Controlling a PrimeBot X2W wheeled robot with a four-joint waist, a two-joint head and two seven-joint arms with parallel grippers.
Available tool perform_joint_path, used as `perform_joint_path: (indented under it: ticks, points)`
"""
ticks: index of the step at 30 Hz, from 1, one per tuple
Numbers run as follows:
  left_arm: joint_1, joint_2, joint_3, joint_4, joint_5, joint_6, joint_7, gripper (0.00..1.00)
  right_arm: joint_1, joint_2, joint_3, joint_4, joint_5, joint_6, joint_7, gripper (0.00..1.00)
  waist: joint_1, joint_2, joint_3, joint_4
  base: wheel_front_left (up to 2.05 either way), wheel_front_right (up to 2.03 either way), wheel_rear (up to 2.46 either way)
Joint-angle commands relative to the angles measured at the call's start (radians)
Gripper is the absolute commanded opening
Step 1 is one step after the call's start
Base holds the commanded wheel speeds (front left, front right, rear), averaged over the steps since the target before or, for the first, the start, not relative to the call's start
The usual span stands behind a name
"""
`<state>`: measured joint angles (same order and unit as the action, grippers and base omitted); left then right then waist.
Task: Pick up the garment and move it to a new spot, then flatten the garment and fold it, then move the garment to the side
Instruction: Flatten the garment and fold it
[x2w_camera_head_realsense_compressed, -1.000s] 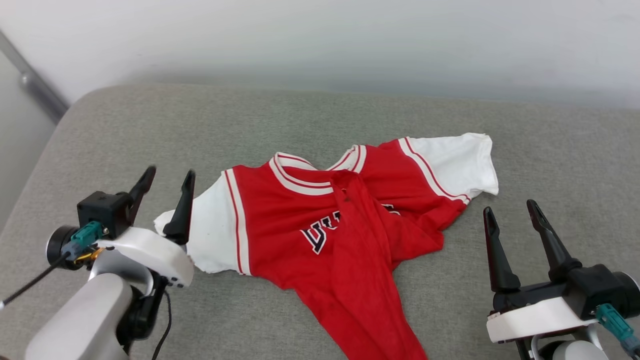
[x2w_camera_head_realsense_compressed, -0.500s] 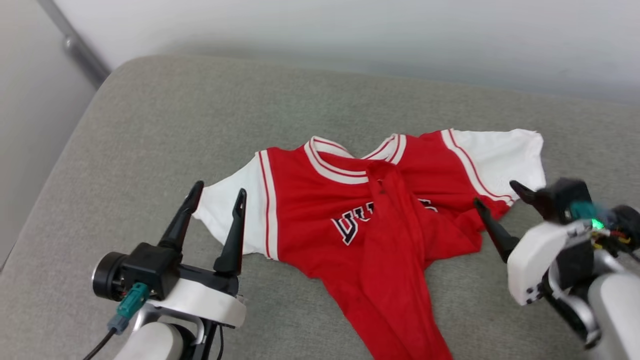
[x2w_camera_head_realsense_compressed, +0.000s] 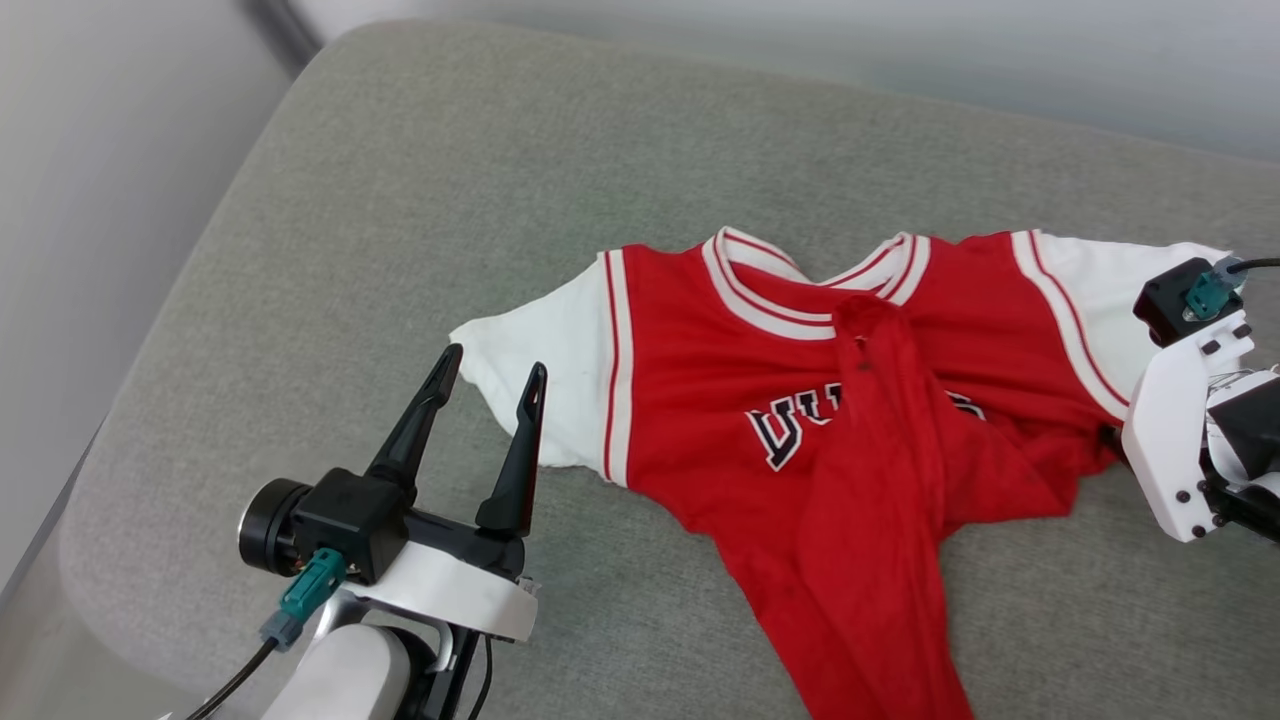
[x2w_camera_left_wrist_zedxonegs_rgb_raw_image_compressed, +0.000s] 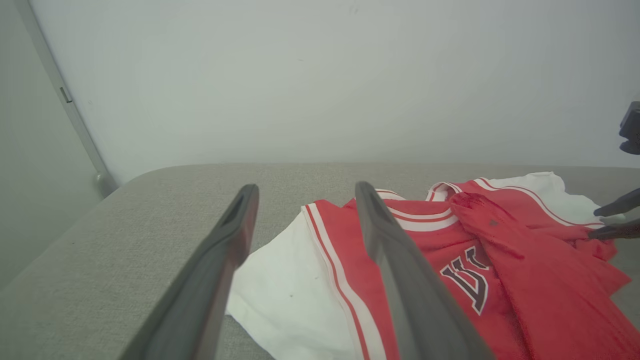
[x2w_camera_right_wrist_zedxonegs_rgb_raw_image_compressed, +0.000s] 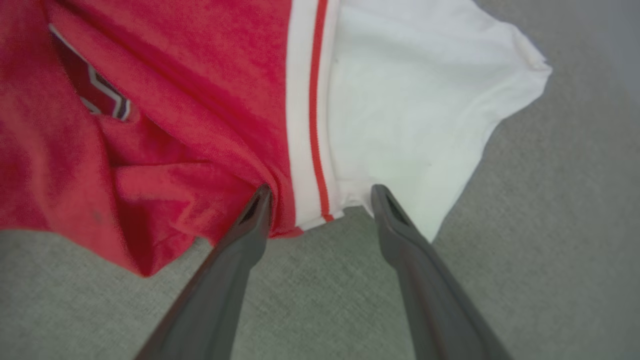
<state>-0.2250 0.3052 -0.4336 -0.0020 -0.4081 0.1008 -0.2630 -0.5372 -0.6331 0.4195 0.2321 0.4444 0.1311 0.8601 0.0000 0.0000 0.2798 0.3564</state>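
On the grey cushion (x2w_camera_head_realsense_compressed: 350, 200), out from its rounded far-left corner, the garment (x2w_camera_head_realsense_compressed: 830, 400) lies with its collar toward the far edge. One white sleeve points to the cushion's left side and the other to its right. A long fold of red cloth runs down from the collar over the chest and covers the middle of the black, white-outlined lettering, so only the first letters and a scrap beyond the fold can be read. The lower body is cut off by the bottom of the head view, and its hem cannot be seen.

The left gripper (x2w_camera_head_realsense_compressed: 497, 360) hovers by the left sleeve with its two dark fingers spread wide and nothing between them. In its own wrist view (x2w_camera_left_wrist_zedxonegs_rgb_raw_image_compressed: 305, 189) they frame the sleeve's striped seam.

In the head view the right gripper's white body blocks its own fingers and part of the right sleeve. Its wrist view shows the right gripper (x2w_camera_right_wrist_zedxonegs_rgb_raw_image_compressed: 321, 191) spread wide too. One tip is at a bunched red fold and the other at the white sleeve's near edge, with the striped seam between them. Whether the tips press the cloth is hard to tell.

The cushion is a coarse grey weave. Behind it stands a plain pale wall (x2w_camera_left_wrist_zedxonegs_rgb_raw_image_compressed: 320, 75), with a grey strip (x2w_camera_left_wrist_zedxonegs_rgb_raw_image_compressed: 75, 115) running up it on the left.
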Motion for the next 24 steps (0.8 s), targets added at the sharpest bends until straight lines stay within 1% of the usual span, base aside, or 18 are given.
perform_joint_path:
  ticks: [1,3,8,9,10,15,24]
  points:
    - [-0.005,-0.006,0.007,0.000,0.005,-0.004,-0.002,1.00,-0.016,-0.007,0.009,0.008,0.011,-0.001,0.009,1.00,0.0000,0.0000,0.019,0.020,0.00,0.00,0.00]
    - [0.003,-0.016,0.012,-0.002,0.014,-0.012,-0.002,1.00,-0.026,-0.024,0.024,0.026,0.036,-0.001,0.029,1.00,0.0000,0.0000,0.031,0.034,0.00,0.00,0.00]
    - [0.011,-0.041,0.022,0.007,0.034,-0.031,-0.002,1.00,-0.011,-0.040,0.039,0.102,0.068,-0.001,0.046,1.00,0.0000,0.0000,0.046,0.064,0.00,0.00,0.00]
    - [0.012,-0.046,0.026,0.009,0.038,-0.035,-0.002,1.00,-0.001,-0.044,0.044,0.117,0.071,-0.001,0.050,0.40,0.0000,0.0000,0.045,0.067,0.00,0.00,0.00]
    - [0.013,-0.051,0.029,0.012,0.041,-0.038,-0.002,1.00,0.011,-0.049,0.049,0.129,0.074,-0.001,0.051,0.00,0.0000,0.0000,0.044,0.069,0.00,0.00,0.00]
    - [0.030,-0.052,0.048,0.029,0.055,-0.049,-0.003,1.00,0.069,-0.076,0.047,0.166,0.101,-0.001,0.028,0.00,0.0000,0.0000,0.013,0.056,0.00,0.00,0.00]
    - [0.071,-0.034,0.069,0.056,0.061,-0.057,-0.003,1.00,0.157,-0.078,-0.012,0.192,0.144,-0.001,-0.040,0.00,0.0000,0.0000,-0.089,-0.023,0.00,0.00,0.00]
